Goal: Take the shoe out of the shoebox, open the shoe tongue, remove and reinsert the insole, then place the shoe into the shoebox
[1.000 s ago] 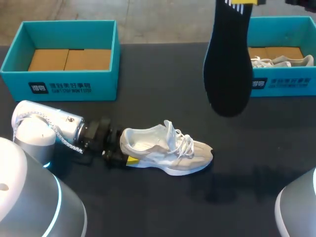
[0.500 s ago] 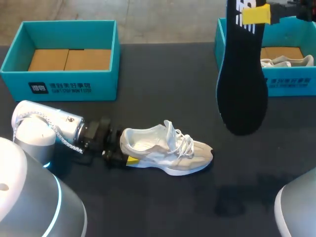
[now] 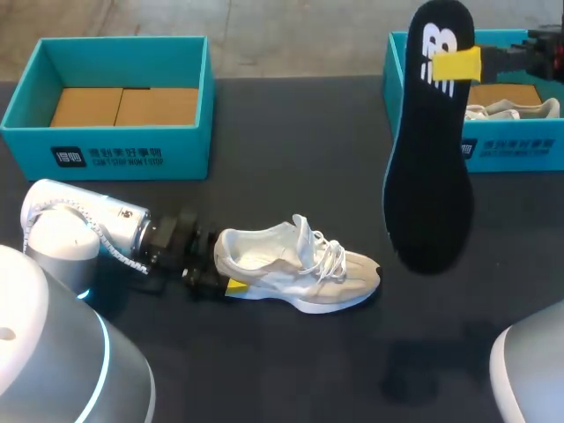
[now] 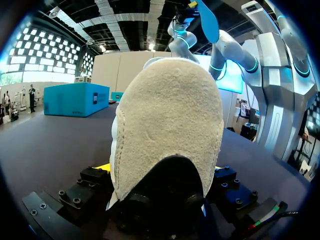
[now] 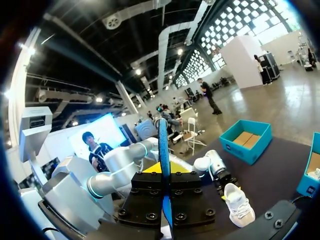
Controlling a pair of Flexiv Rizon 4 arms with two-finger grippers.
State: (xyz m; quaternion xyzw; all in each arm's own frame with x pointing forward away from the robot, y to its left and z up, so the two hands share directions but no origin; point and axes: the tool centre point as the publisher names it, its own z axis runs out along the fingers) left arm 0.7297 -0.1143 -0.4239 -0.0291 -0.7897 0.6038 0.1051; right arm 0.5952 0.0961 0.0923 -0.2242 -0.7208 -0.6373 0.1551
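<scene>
Right end effector pinching insole, lower and further right than before, left end effector still clamping shoe heel

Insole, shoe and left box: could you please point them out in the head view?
Insole (image 3: 429,211): head view, its black forefoot.
Shoe (image 3: 328,256): head view, its laces.
Left box (image 3: 189,152): head view, its front wall.

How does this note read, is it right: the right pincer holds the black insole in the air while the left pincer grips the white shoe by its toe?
Wrong in one respect: the left pincer grips the white shoe by its heel, not its toe, as the head view shows. The right pincer does hold the black insole in the air.
</scene>
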